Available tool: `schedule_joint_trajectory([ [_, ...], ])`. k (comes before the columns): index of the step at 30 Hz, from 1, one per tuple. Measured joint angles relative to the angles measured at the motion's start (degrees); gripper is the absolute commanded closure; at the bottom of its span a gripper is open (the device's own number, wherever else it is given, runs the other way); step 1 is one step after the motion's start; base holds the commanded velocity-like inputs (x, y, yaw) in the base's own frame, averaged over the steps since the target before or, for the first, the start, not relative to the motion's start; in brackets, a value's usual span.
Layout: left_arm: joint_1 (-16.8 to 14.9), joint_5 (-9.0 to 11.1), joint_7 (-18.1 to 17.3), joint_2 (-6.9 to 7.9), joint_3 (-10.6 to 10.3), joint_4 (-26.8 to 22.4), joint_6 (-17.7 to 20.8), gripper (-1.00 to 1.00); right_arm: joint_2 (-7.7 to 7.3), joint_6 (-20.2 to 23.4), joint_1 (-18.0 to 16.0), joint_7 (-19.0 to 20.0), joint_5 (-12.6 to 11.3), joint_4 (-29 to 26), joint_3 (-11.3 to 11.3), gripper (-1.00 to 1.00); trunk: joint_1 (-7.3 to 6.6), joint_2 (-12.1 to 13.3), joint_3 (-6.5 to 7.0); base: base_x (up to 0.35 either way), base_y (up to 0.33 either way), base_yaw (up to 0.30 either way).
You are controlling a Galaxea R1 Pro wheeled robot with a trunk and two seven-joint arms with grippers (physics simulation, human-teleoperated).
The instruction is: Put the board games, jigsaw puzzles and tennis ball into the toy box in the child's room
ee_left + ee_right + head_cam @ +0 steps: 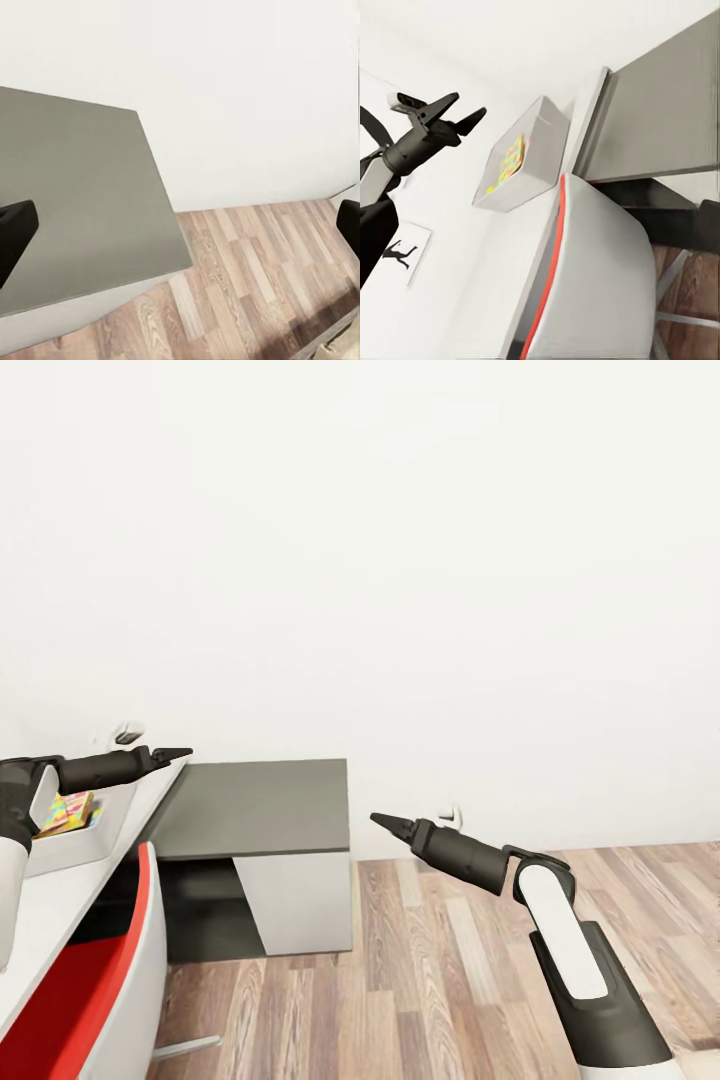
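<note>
Here the left gripper (172, 754), apart and empty, hovers just past the toy box (85, 847).

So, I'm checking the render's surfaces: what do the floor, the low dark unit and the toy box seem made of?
The floor looks like matte wood planks, with visible grain and seams. The low dark unit seems a matte grey laminate or painted board, though its plain surface leaves this open. The toy box looks like smooth light grey plastic.
</note>
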Motion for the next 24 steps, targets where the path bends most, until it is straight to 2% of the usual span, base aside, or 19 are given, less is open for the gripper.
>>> schedule_joint_trajectory([
  [10, 0.02, 0.00, 0.04, -0.19, -0.08, 0.00, 0.04, -1.00, -0.10, -2.76, 0.00, 0.27, 0.31, 0.06, 0.45, -1.00, -0.01, 0.00, 0.92, -0.006, -0.261, 0.000],
  [24, 0.08, -0.03, 0.01, -0.46, -0.15, -0.01, 0.11, -1.00, -0.10, -3.07, 0.00, 0.29, 0.43, 0.16, 0.59, -1.00, -0.01, 0.00, 2.26, -0.013, -0.018, 0.000],
])
